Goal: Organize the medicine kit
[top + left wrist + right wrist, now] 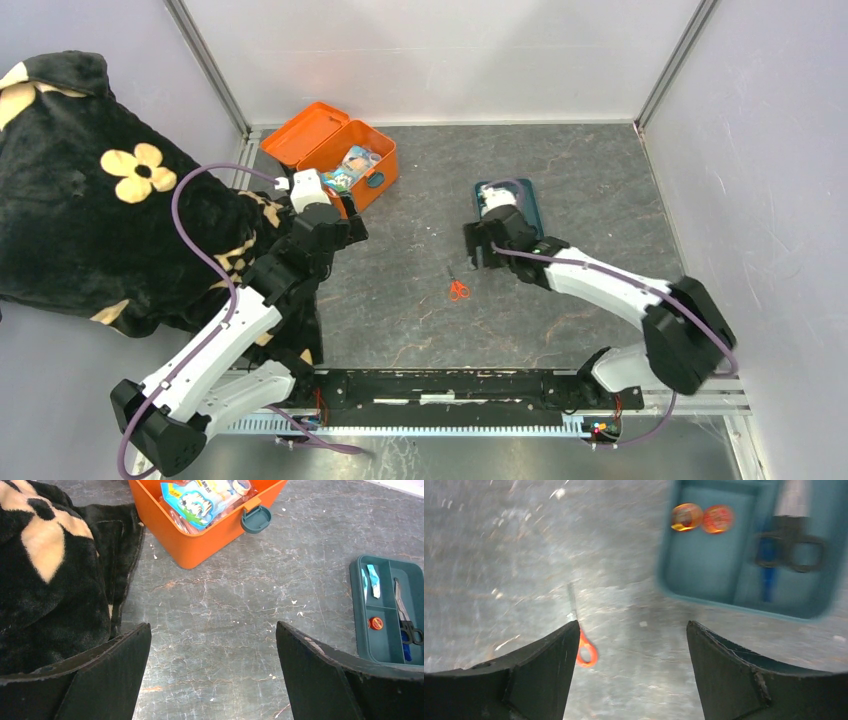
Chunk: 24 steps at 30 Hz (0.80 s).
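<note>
The medicine kit (200, 547) is shown open at back left. The left gripper (212, 630) and right gripper (631, 625) are held wide and empty; orange scissors (586, 652) are seen beside the latter.

top: overhead, whole table (560, 170) | left wrist: low, faces medicine kit (200, 545), tray (385, 645) | right wrist: blurred, seemingly nearer tray

A robotics lab test cell rather than a lived-in room. Plain white panel walls (440, 50), held by bare aluminium frame posts (210, 65), box in a grey stone-patterned tabletop (580, 180). A white-and-black left robot arm (235, 330) and a matching right robot arm (610, 285) are bolted to a black mounting rail (450, 385) at the near edge. Both trail exposed purple cables (181, 222).
</note>
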{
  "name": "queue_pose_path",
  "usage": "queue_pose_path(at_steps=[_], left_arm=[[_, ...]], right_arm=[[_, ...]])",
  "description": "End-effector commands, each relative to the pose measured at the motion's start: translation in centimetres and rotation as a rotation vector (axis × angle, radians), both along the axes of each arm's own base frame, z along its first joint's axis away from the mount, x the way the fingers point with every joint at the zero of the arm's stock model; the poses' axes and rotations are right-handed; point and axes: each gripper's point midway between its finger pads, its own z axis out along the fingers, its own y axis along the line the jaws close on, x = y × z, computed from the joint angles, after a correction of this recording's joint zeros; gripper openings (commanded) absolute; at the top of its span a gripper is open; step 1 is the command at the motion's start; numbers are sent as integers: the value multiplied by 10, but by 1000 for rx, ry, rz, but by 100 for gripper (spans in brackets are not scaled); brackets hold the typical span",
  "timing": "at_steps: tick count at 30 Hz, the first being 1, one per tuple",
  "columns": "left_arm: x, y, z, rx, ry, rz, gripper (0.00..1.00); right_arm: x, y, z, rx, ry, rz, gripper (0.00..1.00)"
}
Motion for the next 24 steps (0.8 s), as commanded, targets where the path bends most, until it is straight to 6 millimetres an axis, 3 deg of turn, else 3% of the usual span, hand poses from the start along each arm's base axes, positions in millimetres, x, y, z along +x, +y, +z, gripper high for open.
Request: queue_pose_path(at_steps=[1,5,11,24], left_arm=[[5,0,7,-21,-29,18,100],[5,-2,5,-23,-21,4,100],[6,-5,5,-24,-15,-8,100],[7,-9,0,-17,4,-30,100]], right_arm=[[-18,59,-17,-31,115,158,82],[-18,82,-31,-102,172,239,76],[-12,83,-50,-195,216,270,69],[-24,86,-84,-190,273,323,59]])
